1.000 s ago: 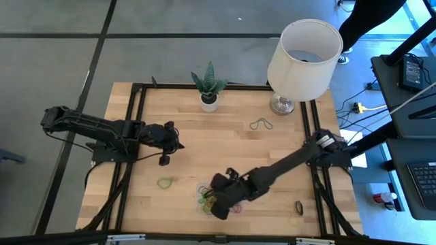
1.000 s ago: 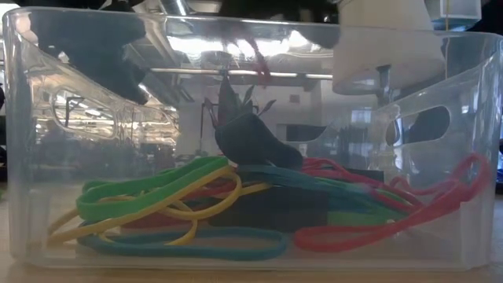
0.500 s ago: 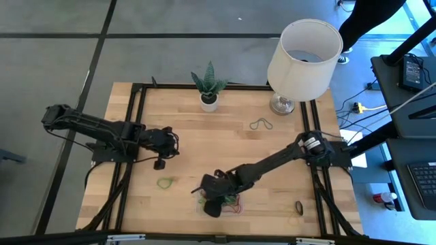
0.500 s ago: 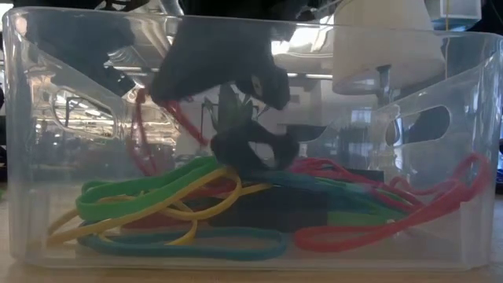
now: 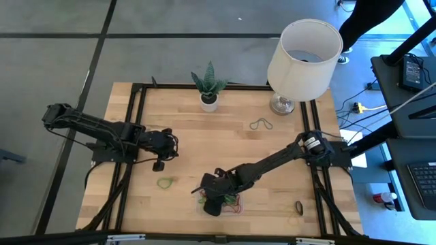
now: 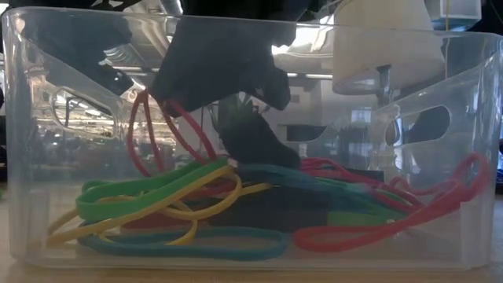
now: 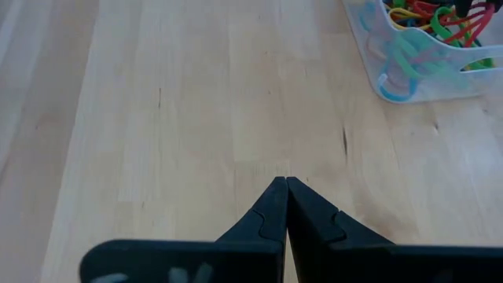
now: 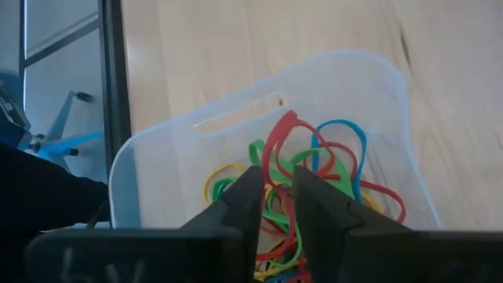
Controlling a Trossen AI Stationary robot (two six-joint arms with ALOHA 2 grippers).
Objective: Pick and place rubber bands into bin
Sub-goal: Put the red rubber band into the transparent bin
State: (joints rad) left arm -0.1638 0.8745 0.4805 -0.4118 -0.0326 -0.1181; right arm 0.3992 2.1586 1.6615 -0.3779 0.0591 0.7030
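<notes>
The bin [image 5: 236,208] is a clear tray near the table's near edge, holding a pile of rubber bands [image 6: 181,196] in green, yellow, red and blue. My right gripper [image 8: 275,174] reaches into it from above, slightly open around a red rubber band [image 6: 149,126]. My left gripper [image 7: 284,185] is shut and hovers over bare wood left of the bin [image 7: 409,79]. A green band [image 5: 164,182] lies flat on the table below it. A grey band [image 5: 261,124] and a black band [image 5: 298,205] lie loose farther right. My right gripper is opening around the red rubber band between its two fingers, at one side of the loop [image 8: 277,157], coming from above and slanting down into the bin. The loop hangs slack below the fingers [image 6: 169,110], and its lower end [image 6: 206,149] rests on the pile.
A small white plant pot [image 5: 209,102] and a lamp with a white shade [image 5: 304,51] stand at the far edge. Black frame rails run along both table sides [image 5: 133,136]. Bare wood lies between the two arms. A person stands beyond the far right corner [image 5: 371,20].
My right gripper has moved toward the table's left and come down over the bin with the red band. The band now hangs lower, its bottom reaching the pile. My left gripper has shifted slightly toward the left edge.
</notes>
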